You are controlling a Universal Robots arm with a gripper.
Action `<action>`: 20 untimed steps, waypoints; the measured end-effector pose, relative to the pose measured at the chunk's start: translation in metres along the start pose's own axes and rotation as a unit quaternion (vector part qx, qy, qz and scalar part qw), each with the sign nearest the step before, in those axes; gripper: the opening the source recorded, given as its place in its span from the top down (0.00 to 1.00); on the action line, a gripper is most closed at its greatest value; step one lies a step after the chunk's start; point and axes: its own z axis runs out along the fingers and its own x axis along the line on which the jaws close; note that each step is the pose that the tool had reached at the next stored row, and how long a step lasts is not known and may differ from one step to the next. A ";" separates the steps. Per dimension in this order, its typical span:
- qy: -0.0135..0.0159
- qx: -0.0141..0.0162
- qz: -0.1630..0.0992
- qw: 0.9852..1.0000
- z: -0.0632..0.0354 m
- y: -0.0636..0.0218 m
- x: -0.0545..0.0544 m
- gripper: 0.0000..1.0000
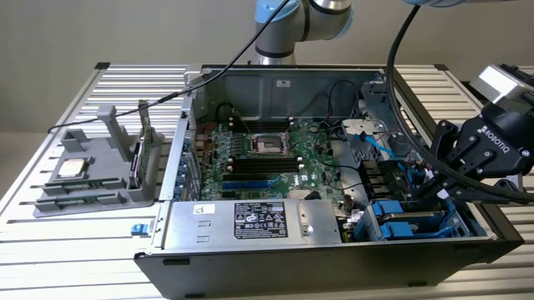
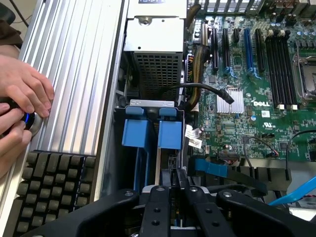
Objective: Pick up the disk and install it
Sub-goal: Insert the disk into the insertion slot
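Note:
The disk (image 1: 414, 220) sits low in the drive bay at the front corner of the open computer case (image 1: 276, 78), on the exterior view's right. Its silver-grey top and blue carrier frame show there. In the wrist view the carrier's blue tabs (image 2: 169, 134) stand just beyond my fingers (image 2: 159, 202). My gripper (image 1: 434, 187) reaches down into the bay from the right. Its jaws stand close together around the carrier's near edge, so the gripper (image 2: 175, 195) looks shut on it. The disk's label is hidden.
A grey tray (image 1: 92, 187) on the exterior view's left holds a small silver chip (image 1: 71, 167) and a thin dark upright card (image 1: 144, 150). The power supply (image 1: 250, 220) lies beside the bay. A person's hands (image 2: 22, 98) and a keyboard (image 2: 49, 187) lie beside the case.

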 end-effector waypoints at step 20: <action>0.001 0.000 -0.003 1.000 0.0002 -0.0002 -0.002 0.83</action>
